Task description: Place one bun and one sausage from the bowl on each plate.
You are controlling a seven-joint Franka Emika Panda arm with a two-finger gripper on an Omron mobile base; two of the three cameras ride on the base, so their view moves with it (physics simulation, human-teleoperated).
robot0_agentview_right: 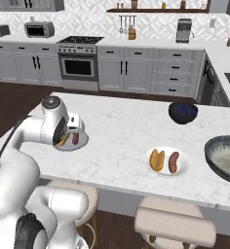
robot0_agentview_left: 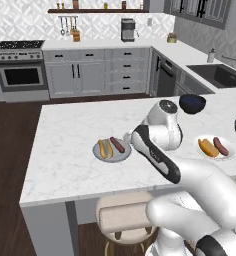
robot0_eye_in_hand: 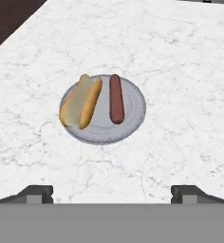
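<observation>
Jaws spread wide and empty, fingertips (robot0_eye_in_hand: pixel 37 192) poking up at either side of the hand view's lower edge, hovering above the marble tabletop (robot0_eye_in_hand: pixel 180 57) short of the grey-blue plate (robot0_eye_in_hand: pixel 133 111)

On that plate, side by side and apart: a split bun (robot0_eye_in_hand: pixel 80 101) on the left, a sausage (robot0_eye_in_hand: pixel 116 98) on the right, both lying lengthwise away from the camera

From the left base view, same plate (robot0_agentview_left: pixel 121 155) at mid-tabletop, just left of the white arm's wrist, bun (robot0_agentview_left: pixel 105 148) and sausage (robot0_agentview_left: pixel 117 144) resting on it

Farther along to the right, well apart from the first, the white plate (robot0_agentview_right: pixel 184 168) with a second bun (robot0_agentview_right: pixel 157 160) and second sausage (robot0_agentview_right: pixel 173 162) set side by side

Beyond the white plate, at the tabletop's right end, the wide dark-grey bowl (robot0_agentview_right: pixel 219 146) with speckled inside, cut off by the edge of the right base view

Behind both plates, toward the far side of the tabletop, a smaller dark-blue bowl (robot0_agentview_right: pixel 183 112)

At the back of the kitchen, an oven (robot0_agentview_right: pixel 79 65) among grey cabinets, with a microwave (robot0_agentview_right: pixel 39 29) on the counter to its left
</observation>
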